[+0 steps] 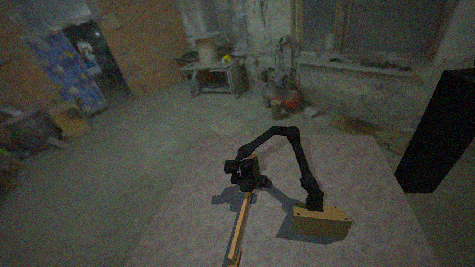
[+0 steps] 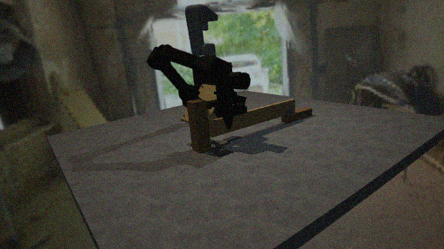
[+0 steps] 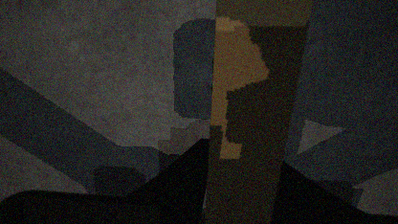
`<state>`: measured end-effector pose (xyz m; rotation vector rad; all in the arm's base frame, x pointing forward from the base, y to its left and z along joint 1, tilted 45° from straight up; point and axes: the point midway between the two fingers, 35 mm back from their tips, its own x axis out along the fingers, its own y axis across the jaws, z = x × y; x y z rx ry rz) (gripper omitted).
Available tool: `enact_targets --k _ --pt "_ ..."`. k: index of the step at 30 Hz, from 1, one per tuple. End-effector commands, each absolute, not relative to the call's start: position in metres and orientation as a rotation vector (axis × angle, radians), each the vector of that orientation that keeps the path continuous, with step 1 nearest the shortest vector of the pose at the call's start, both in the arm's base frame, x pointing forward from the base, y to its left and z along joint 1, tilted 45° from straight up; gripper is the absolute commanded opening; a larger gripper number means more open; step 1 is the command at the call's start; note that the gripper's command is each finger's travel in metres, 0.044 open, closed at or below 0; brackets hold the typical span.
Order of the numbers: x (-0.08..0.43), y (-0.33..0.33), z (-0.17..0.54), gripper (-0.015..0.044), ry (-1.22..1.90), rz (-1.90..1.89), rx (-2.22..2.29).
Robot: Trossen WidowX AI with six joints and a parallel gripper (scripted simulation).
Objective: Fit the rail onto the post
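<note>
A wide grey felt-covered table [image 1: 348,172] fills the middle of a dim workshop. On it a black robot arm [image 1: 300,156] rises from a tan wooden base box [image 1: 321,221], arches up and reaches down toward a short wooden post [image 2: 198,125] standing upright. A long wooden bed rail [image 1: 241,221] runs across the table from the post to a low footboard block [image 2: 296,115] at its far end. The gripper [image 2: 230,119] hangs over the rail's near end, just beside the post, its jaws pinching the rail. From the wrist camera, the rail [image 3: 249,120] fills the centre, mostly in shadow. The pegs are hidden behind the gripper.
</note>
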<state>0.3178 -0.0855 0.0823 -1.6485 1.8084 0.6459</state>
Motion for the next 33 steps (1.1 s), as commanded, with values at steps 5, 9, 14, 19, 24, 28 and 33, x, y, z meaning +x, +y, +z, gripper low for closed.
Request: enact_targets --k 5,9,14,19,24,28,33 --pt "0.3181 -0.0872 0.0856 0.0000 1.805 0.644 -1.655" --pt "0.3179 -0.0883 0.0862 0.0000 1.805 0.644 -1.655" --pt "0.3177 -0.0897 0.0870 0.0000 1.805 0.644 -1.655" --pt "0.3175 -0.0909 0.0880 0.0000 1.805 0.644 -1.655" --pt "0.3173 -0.0919 0.0892 0.0000 1.805 0.644 -1.655" --pt "0.3172 -0.0926 0.0903 0.0000 1.805 0.644 -1.655" --pt "0.3170 -0.0931 0.0917 0.0000 1.805 0.644 -1.655"
